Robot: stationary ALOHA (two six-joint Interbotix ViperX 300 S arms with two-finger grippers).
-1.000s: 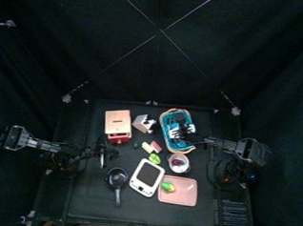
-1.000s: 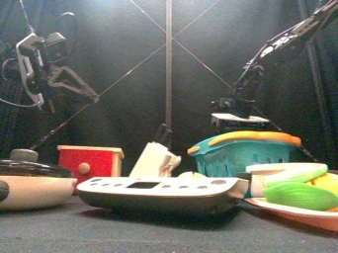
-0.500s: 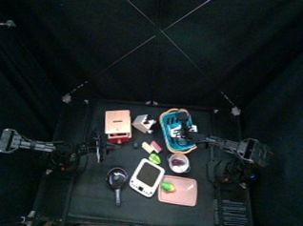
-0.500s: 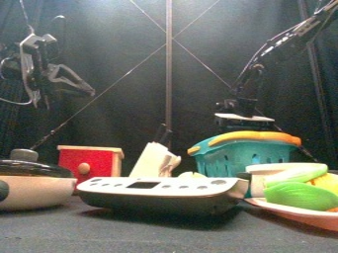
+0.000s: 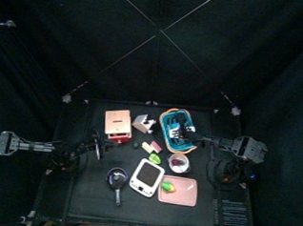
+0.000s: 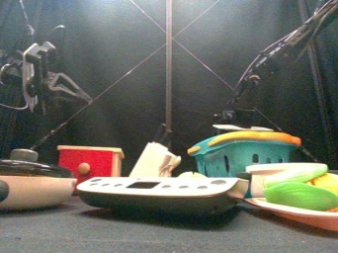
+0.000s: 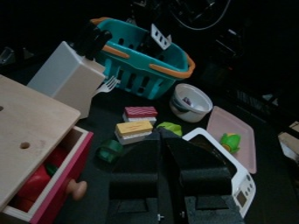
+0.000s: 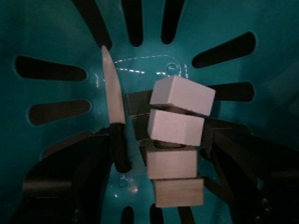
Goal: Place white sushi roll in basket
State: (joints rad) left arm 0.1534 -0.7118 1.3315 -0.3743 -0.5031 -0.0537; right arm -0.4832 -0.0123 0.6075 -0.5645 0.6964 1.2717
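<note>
Turquoise basket (image 8: 70,79) under the wide-open, empty right hand (image 8: 149,188) holds a knife (image 8: 114,105) (perhaps) beside pale blocks (image 8: 176,131).

The basket (image 5: 176,130) serves as the reference point, standing toward the table's far side, right of centre; inside it lie a knife (image 8: 115,109) and, just beside that, a row of blocks (image 8: 174,145). Left of the basket stands a knife block (image 7: 69,75), touching or nearly touching its wall; further left sits the wooden box (image 5: 117,124), its drawer (image 7: 45,177) pulled out. In front of the basket lie small food pieces (image 7: 139,122), a round bowl (image 5: 178,163) and a plate (image 5: 178,191); the rectangular gadget (image 5: 144,177) lies left of that plate; a pan (image 5: 116,181) lies further left again.
</note>
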